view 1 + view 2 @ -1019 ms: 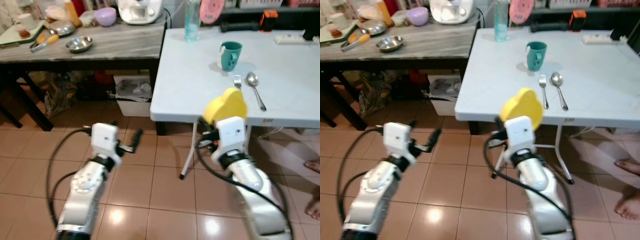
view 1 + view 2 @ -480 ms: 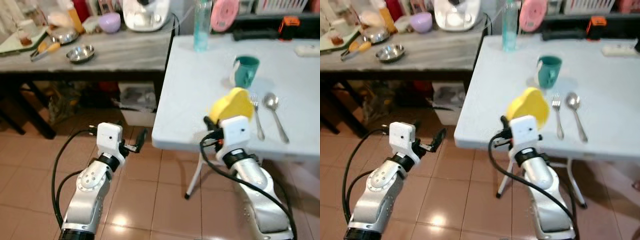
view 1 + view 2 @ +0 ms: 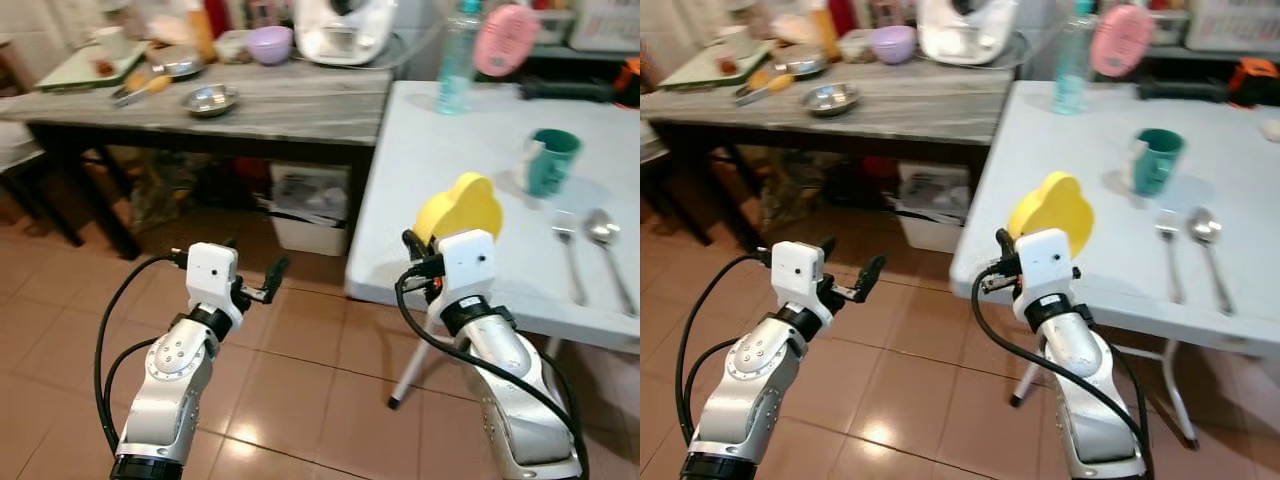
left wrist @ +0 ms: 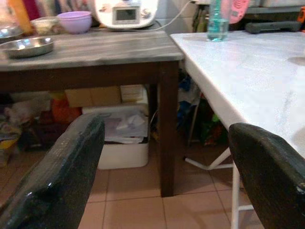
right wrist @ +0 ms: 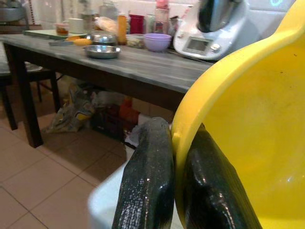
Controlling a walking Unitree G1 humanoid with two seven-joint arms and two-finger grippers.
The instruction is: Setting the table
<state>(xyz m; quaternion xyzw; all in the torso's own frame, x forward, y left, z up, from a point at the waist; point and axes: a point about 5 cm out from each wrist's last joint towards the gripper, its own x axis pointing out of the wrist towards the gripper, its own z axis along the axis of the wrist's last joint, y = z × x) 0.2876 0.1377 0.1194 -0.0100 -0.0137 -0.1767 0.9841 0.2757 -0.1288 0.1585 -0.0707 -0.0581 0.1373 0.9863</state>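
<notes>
The yellow bowl [image 3: 460, 207] is pinched by its rim between the two black fingers [image 5: 147, 191] of the right gripper [image 5: 176, 191], which is closed on it. It is held tilted on edge above the near left corner of the white bench [image 3: 450, 170].

Farther right on that bench stands a green mug [image 3: 548, 162]. Nearer than the mug and to the right lie a fork [image 3: 568, 250] and a spoon [image 3: 603, 245] side by side, close together, handles pointing toward the near edge. At the far side stand a clear bottle [image 3: 456, 55] and a pink round thing [image 3: 505, 25].

The left gripper [image 3: 255, 288] hangs over the tiled floor [image 3: 300, 400], left of the white bench and well apart from it, its fingers spread wide with nothing between them.

To the left, touching or just beside the white bench, stands a grey-topped wooden bench [image 3: 250, 105]. It carries a steel dish [image 3: 211, 98], a purple bowl [image 3: 270, 43] and a white kitchen machine [image 3: 345, 30]. Under it sits a white bin [image 3: 310, 205].
</notes>
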